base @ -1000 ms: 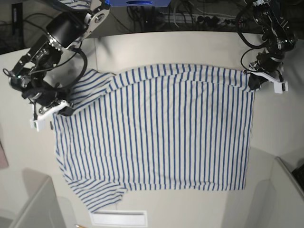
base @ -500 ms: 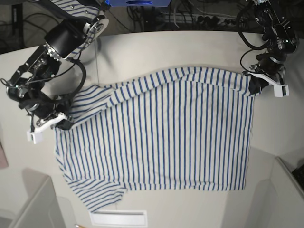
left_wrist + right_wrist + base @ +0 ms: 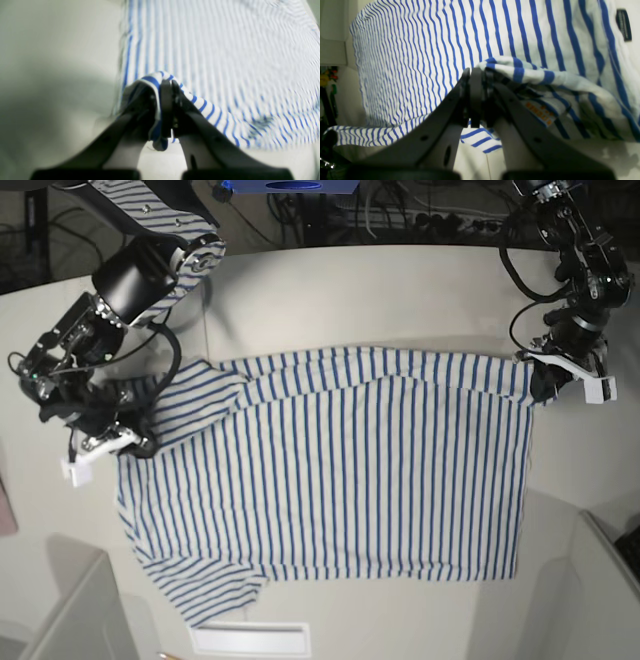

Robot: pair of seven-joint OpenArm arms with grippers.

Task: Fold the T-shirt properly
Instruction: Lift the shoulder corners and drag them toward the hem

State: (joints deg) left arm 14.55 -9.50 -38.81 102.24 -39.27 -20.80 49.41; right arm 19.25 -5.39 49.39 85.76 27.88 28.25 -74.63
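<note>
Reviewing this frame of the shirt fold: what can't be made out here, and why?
- Left wrist view: the far part of the white, blue-striped cloth T-shirt is blurred, so seams and edges are lost.
- Right wrist view: the small dark tag is too small to read; the black fingers hide the pinched cloth.
- Base view: the right gripper covers the shirt corner it holds; the left gripper likewise.

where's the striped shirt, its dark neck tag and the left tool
white blue-striped cloth T-shirt [image 3: 340,470], base view, middle of the body
small dark navy tag [image 3: 623,24], right wrist view, tag centre
left tool [image 3: 166,100], left wrist view, between its fingertips
</note>
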